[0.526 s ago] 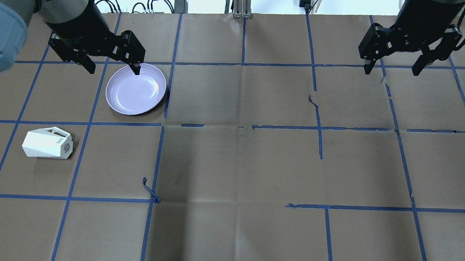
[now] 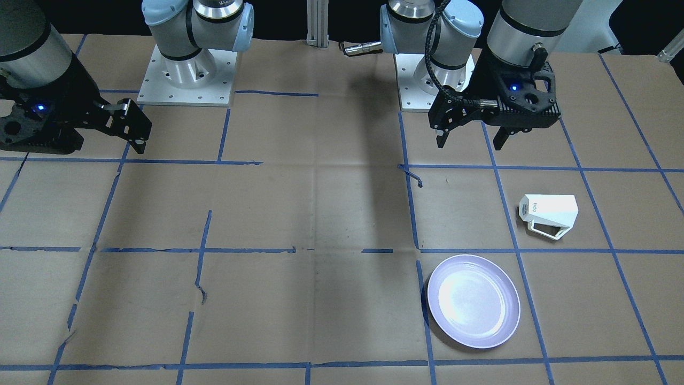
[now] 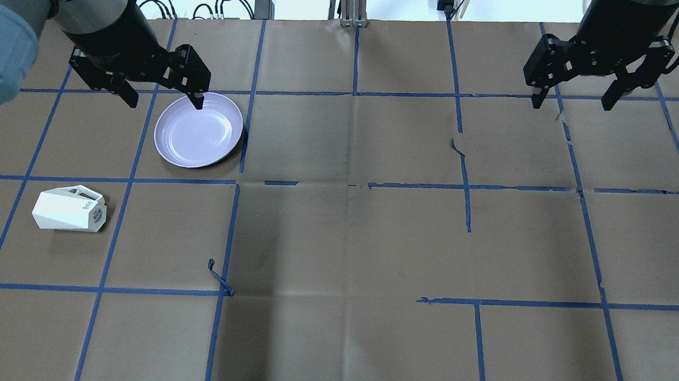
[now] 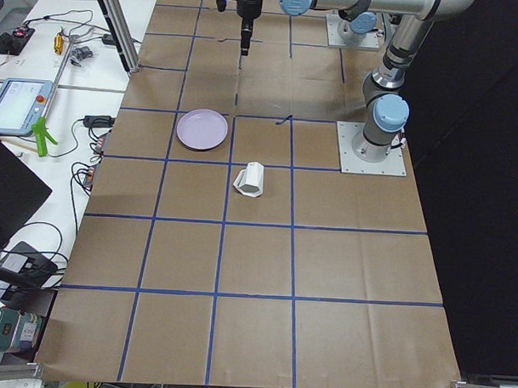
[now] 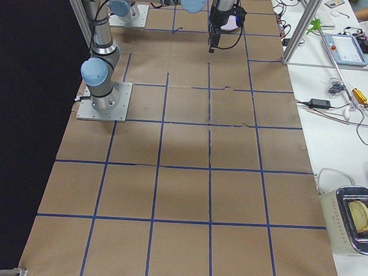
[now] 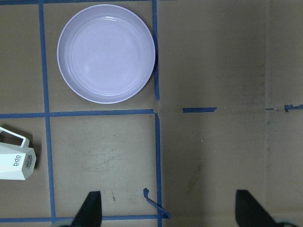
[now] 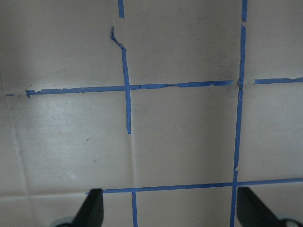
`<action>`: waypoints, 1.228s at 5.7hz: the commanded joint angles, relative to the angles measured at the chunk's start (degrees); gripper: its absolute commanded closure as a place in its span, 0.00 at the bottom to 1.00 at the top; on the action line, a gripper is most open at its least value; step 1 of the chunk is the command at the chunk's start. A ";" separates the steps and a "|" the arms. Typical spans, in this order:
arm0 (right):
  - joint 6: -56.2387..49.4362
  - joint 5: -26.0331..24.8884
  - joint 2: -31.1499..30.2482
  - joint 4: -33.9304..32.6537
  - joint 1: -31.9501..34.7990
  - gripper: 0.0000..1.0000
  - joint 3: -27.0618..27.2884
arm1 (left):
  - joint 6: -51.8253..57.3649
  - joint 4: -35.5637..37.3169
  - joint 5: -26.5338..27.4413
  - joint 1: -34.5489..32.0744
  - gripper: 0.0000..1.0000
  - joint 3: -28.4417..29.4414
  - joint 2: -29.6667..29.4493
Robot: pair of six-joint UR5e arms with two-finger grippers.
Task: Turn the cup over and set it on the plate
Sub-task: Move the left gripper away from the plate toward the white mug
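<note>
The cup lies on its side on the surface, brown paper taped into blue squares, on the robot's left half. Its lettered base end points toward the middle of the surface, and its thin open handle is turned toward the plate. The plate sits flat in the diagonally neighbouring square, apart from the cup. One edge of it lies just beside a tape line, and its glossy lavender hollow shows only glaze and a highlight. The cup's hexagonal mouth faces the camera at the surface's left end, too small there to see into. The left claw hangs above the surface, released, fingers spread wide and grasping nothing. In the overhead view one fingertip overlaps the plate's far rim. The right claw hangs well apart over the other half, likewise released and spread.
</note>
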 commanded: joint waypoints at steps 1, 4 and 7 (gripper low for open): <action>0.00 0.00 0.00 0.00 0.00 0.00 0.00 | 2.79 -0.72 0.00 3.69 0.02 -0.35 1.46; 0.00 0.00 0.00 0.00 0.00 0.00 0.00 | 25.67 -9.33 0.00 22.38 0.02 -0.35 5.59; 0.00 0.00 0.00 0.00 0.00 0.00 0.00 | 44.39 -9.34 -1.31 37.24 0.02 -1.92 4.38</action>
